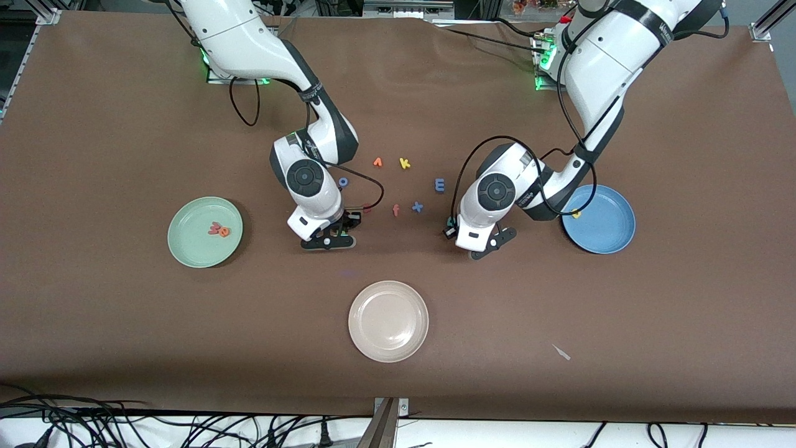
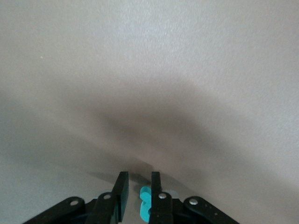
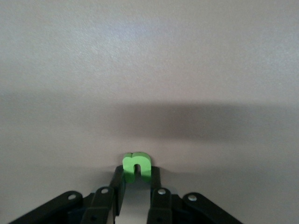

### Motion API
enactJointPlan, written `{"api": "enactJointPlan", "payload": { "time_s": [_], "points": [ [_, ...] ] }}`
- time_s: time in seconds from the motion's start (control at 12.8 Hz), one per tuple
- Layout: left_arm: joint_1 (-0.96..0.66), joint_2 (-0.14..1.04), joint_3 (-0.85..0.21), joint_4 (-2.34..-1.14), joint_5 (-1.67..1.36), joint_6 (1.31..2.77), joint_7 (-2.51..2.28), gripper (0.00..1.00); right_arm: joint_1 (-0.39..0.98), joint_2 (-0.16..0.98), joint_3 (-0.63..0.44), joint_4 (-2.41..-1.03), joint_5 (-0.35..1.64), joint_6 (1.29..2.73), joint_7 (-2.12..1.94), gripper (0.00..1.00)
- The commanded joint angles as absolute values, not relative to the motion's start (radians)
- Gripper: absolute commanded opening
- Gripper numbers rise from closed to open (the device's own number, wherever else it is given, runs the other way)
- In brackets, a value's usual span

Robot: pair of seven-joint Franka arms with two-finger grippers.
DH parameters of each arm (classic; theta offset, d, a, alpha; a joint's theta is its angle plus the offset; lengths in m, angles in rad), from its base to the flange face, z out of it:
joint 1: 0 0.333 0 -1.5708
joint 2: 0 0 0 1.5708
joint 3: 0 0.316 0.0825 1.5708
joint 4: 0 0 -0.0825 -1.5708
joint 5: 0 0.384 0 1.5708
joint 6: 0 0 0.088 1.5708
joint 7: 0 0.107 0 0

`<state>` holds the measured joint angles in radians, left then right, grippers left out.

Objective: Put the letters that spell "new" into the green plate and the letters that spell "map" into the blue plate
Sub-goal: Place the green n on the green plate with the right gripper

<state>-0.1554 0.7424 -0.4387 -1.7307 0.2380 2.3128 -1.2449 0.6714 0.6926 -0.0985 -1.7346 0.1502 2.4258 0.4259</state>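
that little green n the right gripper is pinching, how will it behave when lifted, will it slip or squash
The green n looks like thick foam, so probably very light and slightly squashy. The right gripper pinches only its lower part, so it may twist. Its matte surface probably resists slipping.

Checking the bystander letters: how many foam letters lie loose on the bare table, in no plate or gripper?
7: orange letter, yellow k, lilac m, blue x, salmon f, red letter, blue o beside the right arm. The arms may hide more.
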Motion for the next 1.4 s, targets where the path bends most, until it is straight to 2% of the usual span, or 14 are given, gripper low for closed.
{"api": "enactJointPlan", "payload": {
  "time_s": [0.0, 0.31, 0.7, 0.78, 1.01, 1.09, 1.17, 1.25, 1.32],
  "points": [
    [-0.166, 0.738, -0.439, -1.735, 0.264, 2.298, -1.249, 0.33, 0.661, 0.7, -0.109, -1.655, 0.183, 2.325, 0.411, 0.0],
    [-0.17, 0.762, -0.439, -1.698, 0.253, 2.309, -1.29, 0.33, 0.634, 0.598, -0.199, -1.689, 0.173, 2.136, 0.257, 0.0],
    [-0.187, 0.782, -0.437, -1.692, 0.253, 2.307, -1.308, 0.29, 0.634, 0.418, -0.354, -1.94, 0.164, 2.183, -0.016, 0.0],
    [-0.187, 0.782, -0.437, -1.695, 0.253, 2.307, -1.308, 0.25, 0.634, 0.404, -0.394, -1.989, 0.166, 2.212, -0.093, 0.0],
    [-0.184, 0.782, -0.437, -1.694, 0.253, 2.306, -1.307, 0.0, 0.632, 0.406, -0.472, -2.051, 0.167, 2.267, -0.198, 0.0],
    [-0.181, 0.782, -0.437, -1.694, 0.253, 2.304, -1.301, 0.0, 0.63, 0.417, -0.491, -2.051, 0.167, 2.269, -0.198, 0.0],
    [-0.175, 0.778, -0.437, -1.692, 0.253, 2.299, -1.296, 0.0, 0.623, 0.431, -0.495, -2.046, 0.173, 2.275, -0.198, 0.11],
    [-0.163, 0.763, -0.439, -1.687, 0.253, 2.29, -1.295, 0.0, 0.612, 0.437, -0.495, -2.043, 0.173, 2.276, -0.198, 0.58],
    [-0.137, 0.726, -0.442, -1.681, 0.253, 2.251, -1.29, 0.0, 0.611, 0.439, -0.495, -2.037, 0.176, 2.27, -0.187, 1.0]
  ]
}}
